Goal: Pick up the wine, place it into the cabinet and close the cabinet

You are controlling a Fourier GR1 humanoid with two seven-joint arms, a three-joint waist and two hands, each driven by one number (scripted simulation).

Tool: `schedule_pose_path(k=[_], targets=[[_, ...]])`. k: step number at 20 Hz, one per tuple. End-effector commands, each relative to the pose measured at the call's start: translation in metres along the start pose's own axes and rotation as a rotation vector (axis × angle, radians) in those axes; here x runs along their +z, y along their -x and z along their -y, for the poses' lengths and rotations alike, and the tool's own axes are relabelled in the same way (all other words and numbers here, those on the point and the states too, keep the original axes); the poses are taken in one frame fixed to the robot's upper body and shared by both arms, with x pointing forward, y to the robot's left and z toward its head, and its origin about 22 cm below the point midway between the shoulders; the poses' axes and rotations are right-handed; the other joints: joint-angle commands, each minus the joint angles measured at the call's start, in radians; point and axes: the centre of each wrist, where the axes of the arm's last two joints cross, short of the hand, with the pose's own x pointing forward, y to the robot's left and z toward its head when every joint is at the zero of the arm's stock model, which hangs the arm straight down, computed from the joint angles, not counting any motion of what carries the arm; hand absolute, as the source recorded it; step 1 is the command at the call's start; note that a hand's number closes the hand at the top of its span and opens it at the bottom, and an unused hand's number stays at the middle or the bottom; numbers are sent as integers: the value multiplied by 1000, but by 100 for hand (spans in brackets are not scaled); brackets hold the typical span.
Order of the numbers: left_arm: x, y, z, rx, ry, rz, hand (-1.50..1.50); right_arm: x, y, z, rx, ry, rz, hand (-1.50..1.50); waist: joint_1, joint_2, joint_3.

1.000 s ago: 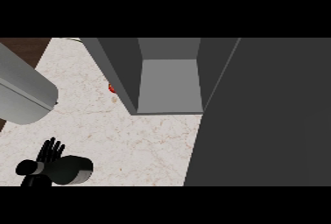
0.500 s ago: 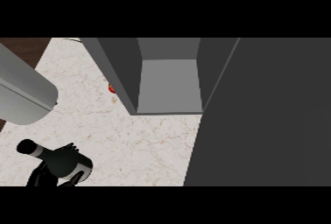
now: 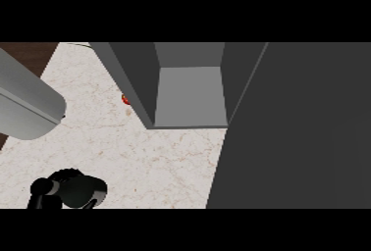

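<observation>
In the head view, your left hand [image 3: 45, 190] sits at the lower left, low over the pale marbled counter [image 3: 159, 157]. Its black fingers curl around a dark, rounded body that you can take for the wine [image 3: 83, 191], seen almost from above. The hand has closed on it, with the fingers wrapped along the bottle's left side. The hand hides part of the bottle, so you cannot tell whether it stands on the counter or is lifted off it.

A thick grey rounded object stands at the upper left of the view, close to the camera and covering that corner of the counter.

The cabinet [image 3: 134, 73] is at the top centre and stands open. You look down into its grey inside, where a lighter floor panel [image 3: 188, 95] shows between the two side walls. The broad dark door [image 3: 297, 132] fills the right side of the view, running from the top edge down to the bottom. The wine is well apart from the cabinet's opening, down and to the left of it.

A small red thing [image 3: 125, 99] peeks out just beside the cabinet's left wall; too little of it shows to name it.

Your right hand shows nowhere in this view.
</observation>
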Motion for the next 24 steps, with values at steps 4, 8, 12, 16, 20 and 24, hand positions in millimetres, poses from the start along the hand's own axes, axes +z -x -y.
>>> schedule_pose_path(k=[4,8,12,16,20,24], targets=[[-35,13,44,70,133,-29,150,17,-18,0,-7,1,101,-150,-9,4,-5],[-57,13,60,98,198,-56,150,22,-21,4,-13,18,108,-150,-5,4,-4],[-69,-2,68,160,258,-50,150,36,-31,9,-28,21,87,-150,-8,-2,-3],[-71,-3,98,189,285,-40,150,38,-30,15,-11,35,79,-150,-1,3,-2],[-69,-25,118,219,323,-24,150,32,-31,20,8,41,103,-150,8,2,-2],[-56,-26,147,216,349,-40,150,29,-22,15,4,40,104,-150,7,4,-3]])
